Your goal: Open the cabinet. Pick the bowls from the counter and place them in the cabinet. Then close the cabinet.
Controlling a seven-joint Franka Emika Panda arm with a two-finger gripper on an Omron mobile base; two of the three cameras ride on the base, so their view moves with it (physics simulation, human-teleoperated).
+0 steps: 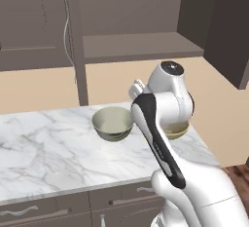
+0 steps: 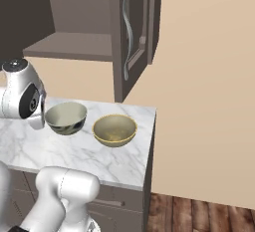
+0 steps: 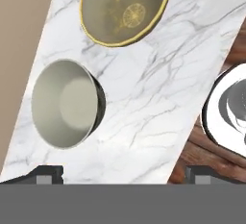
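Wide-open, empty claw hovered above white marble tabletop; pale grey-cream round bowl looked light, rigid, slippery, probably best pinched at its rim.

Both bowls sit on the counter near its right end, below the open cabinet. The grey-cream bowl lies left of the mustard bowl, just apart.
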